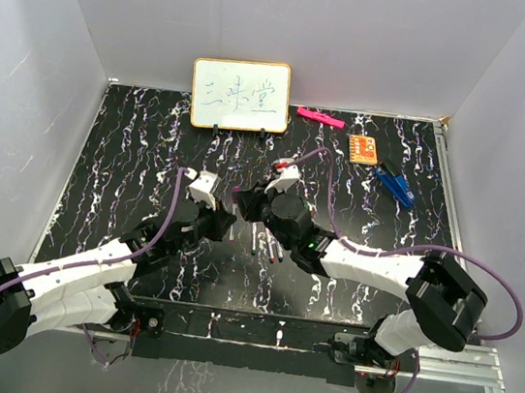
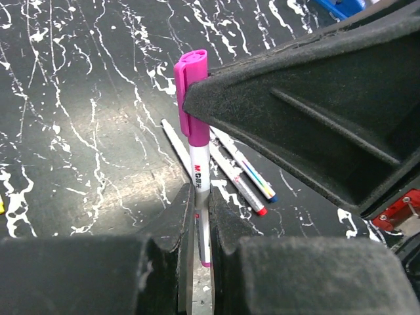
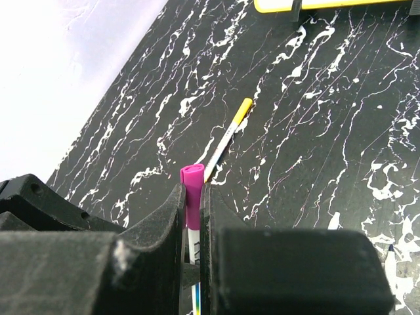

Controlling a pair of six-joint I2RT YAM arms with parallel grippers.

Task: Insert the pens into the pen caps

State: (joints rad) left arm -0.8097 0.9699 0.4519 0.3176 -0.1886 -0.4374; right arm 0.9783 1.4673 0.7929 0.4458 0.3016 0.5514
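Reaching inward over the black marbled table (image 1: 134,139), the left arm (image 1: 76,273) and the right arm (image 1: 380,267) pointed at each other near its middle. The left gripper (image 2: 195,220) was clenched on the white barrel of one pen (image 2: 201,174), held above the table. The right gripper (image 3: 192,210) was clamped on the magenta cap (image 3: 191,190) sitting on that pen's end. Three loose pens (image 2: 239,190) lay close together on the table beneath, and one yellow-capped pen (image 3: 226,139) lay apart.

Bright, even, diffuse light; white walls (image 1: 269,12) washed out, faint sheen on the black marbled table (image 2: 111,197), soft shadows beneath the arms (image 1: 75,278), wrist views sharp.
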